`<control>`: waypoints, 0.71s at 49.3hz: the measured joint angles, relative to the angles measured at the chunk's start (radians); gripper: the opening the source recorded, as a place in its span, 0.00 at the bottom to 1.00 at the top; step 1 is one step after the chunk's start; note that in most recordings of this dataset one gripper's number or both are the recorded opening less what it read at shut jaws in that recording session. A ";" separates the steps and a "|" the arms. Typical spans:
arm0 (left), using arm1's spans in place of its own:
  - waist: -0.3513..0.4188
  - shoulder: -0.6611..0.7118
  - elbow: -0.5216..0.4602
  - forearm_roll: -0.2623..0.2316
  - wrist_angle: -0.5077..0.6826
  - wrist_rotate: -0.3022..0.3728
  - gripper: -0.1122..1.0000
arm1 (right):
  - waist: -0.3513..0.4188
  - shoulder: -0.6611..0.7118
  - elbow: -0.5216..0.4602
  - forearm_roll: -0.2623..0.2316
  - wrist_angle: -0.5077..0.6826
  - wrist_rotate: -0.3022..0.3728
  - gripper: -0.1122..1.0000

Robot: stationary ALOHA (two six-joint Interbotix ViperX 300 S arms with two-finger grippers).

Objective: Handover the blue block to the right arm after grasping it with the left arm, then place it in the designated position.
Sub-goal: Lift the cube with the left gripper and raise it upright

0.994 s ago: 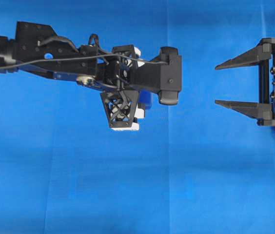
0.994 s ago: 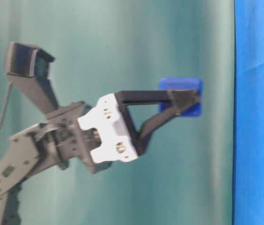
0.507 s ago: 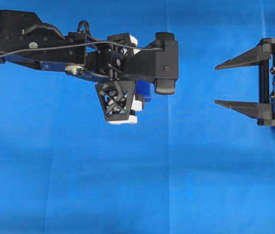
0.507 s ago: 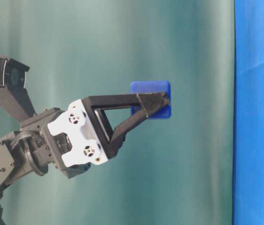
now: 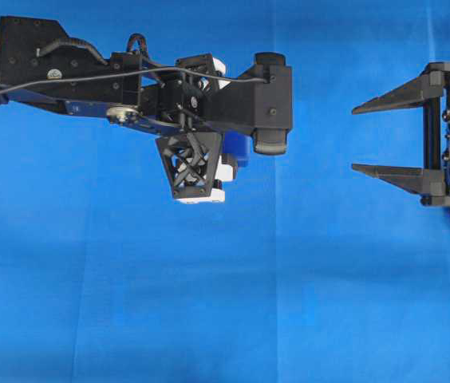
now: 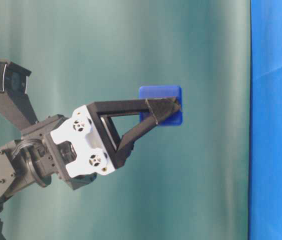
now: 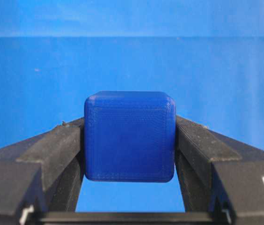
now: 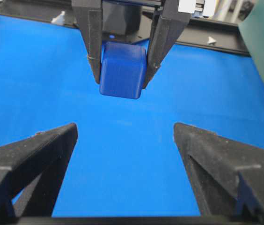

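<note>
Two arms face off over the blue-clothed counter. Left arm jaws pinch the blue block, held aloft. Right arm jaws gape, well apart. Handover pending: close the gap, then right clamps.

A robotics lab bench: blue cloth underfoot, a teal backdrop behind.

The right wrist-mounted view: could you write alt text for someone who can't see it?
A small blue block hangs above a blue cloth, pinched between the two black fingers of the left gripper reaching down from the top edge. In the foreground, the right gripper is wide open and empty, facing the block.
</note>
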 measured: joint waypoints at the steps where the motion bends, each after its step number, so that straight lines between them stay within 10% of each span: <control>1: 0.000 0.000 0.000 0.000 0.000 0.000 0.54 | 0.000 0.000 0.000 0.000 0.000 0.000 0.97; 35: 0.000 0.000 0.000 0.000 0.000 0.000 0.54 | 0.000 0.000 0.000 0.000 0.000 0.000 0.97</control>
